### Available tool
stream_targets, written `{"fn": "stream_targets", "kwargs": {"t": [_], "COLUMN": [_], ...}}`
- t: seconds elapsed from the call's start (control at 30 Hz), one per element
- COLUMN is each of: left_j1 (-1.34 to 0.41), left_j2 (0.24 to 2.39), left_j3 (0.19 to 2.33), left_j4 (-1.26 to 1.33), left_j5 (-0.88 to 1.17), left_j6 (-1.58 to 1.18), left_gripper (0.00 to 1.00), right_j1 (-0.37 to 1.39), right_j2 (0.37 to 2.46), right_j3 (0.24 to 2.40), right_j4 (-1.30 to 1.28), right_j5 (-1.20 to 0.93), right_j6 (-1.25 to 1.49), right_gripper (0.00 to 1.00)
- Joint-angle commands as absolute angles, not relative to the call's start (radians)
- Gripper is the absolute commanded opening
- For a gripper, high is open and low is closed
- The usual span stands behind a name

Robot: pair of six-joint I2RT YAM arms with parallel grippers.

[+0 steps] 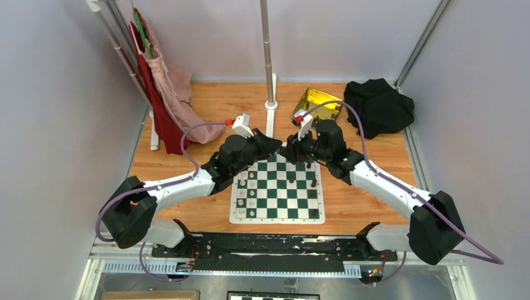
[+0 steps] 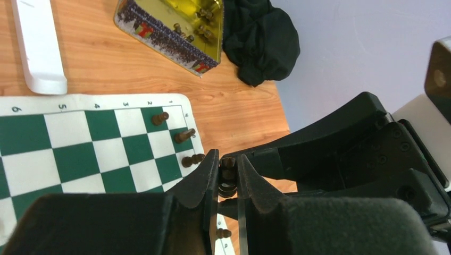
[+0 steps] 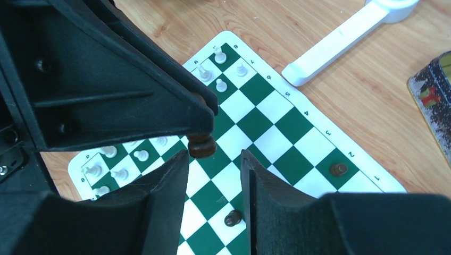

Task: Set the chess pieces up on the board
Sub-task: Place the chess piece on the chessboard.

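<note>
Left gripper [image 2: 227, 158] clamped a dark brown chess piece [image 3: 202, 144] above the board [image 3: 255, 122] while right gripper [image 3: 214, 156] stood partly open around it, probably a handoff for reach.

Glossy gold metal tin [image 2: 159, 34]; matt wood-grain table [image 2: 106, 69]; soft black cloth [image 2: 260, 37]; smooth matt chessboard [image 2: 69, 143]; smooth dark-brown chess piece [image 3: 202, 144].
</note>
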State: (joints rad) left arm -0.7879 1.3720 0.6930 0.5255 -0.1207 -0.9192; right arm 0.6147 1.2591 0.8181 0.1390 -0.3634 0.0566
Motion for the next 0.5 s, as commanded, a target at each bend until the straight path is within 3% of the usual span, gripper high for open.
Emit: {"fn": "stream_targets", "kwargs": {"t": [0.0,0.23,0.47], "left_j1": [-0.800,-0.827,-0.925], "left_j2": [1.329,1.312,1.304], "left_j3": [0.709,0.725,0.673], "left_j4": [0.555,0.556,0.608], "left_j5": [-0.154,-0.161,-0.186], "left_j6": [-0.806,-0.686,-0.543], "left_gripper": [0.00,0.00,0.00], "right_j1": [0.623,0.627,0.627], "right_j2": [1.198,1.054,0.881], "right_j3": [0.826,0.786,0.723], "right_j4": [0.086,0.015,-0.025], "right_j5": [-0.355,-0.302,-0.051], "right_j6": [0.043,0.043,0.078], "right_gripper": [0.47,0.49,0.50]}}
